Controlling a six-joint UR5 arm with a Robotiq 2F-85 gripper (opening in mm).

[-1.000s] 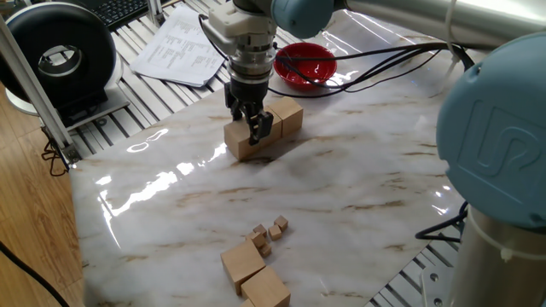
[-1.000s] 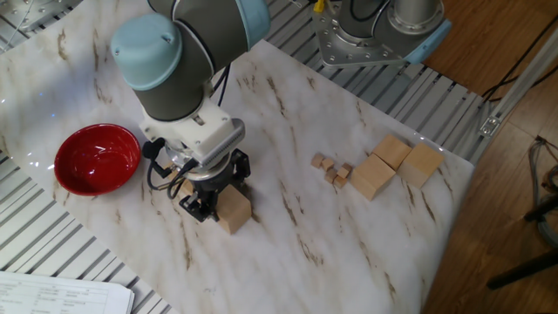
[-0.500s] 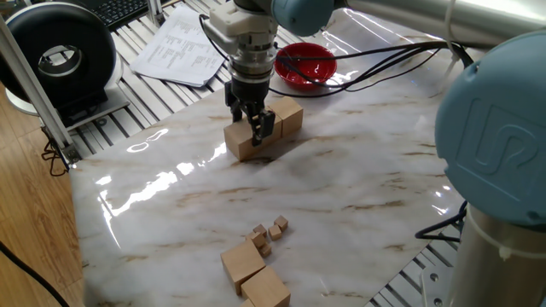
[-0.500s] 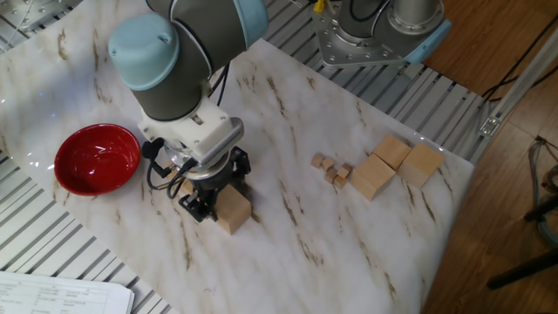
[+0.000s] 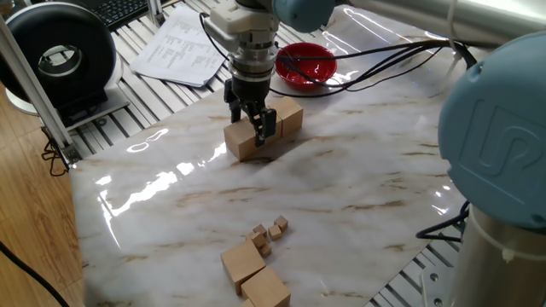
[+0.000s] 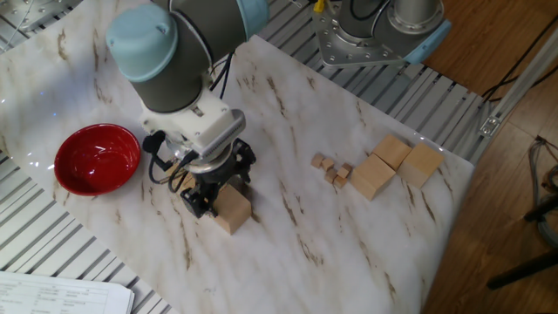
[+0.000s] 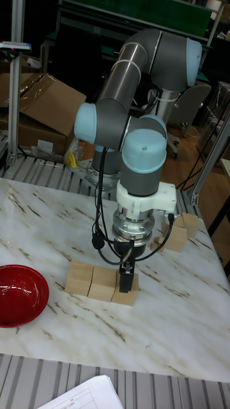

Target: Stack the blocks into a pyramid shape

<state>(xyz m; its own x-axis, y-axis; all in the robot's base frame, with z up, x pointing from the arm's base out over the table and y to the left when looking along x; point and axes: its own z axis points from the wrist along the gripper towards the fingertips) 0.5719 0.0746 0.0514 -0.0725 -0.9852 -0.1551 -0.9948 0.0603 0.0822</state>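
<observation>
Blocks: three sit in a row [image 7: 102, 282] on the marble table [image 5: 341, 188], side by side and touching, near the red bowl [image 5: 305, 63]; no second layer on them; the pyramid is only that base row so far. My gripper [image 5: 253, 128] points straight down over the end block [image 5: 246, 141], the one farthest from the bowl; fingers straddle it, one dark finger [image 7: 124, 280] showing down its front face in the tall view; jaws are parted around the block, but I cannot tell whether the pads touch it; block rests flat on the table. Three more blocks [image 6: 392, 165] lie in a loose cluster near the table edge, well apart from the row; tiny cubes [image 6: 332, 168] scattered just beside them. Bowl sits beyond the row's other end, apart from it; papers [image 5: 183, 44] lie off the marble, near the bowl.
</observation>
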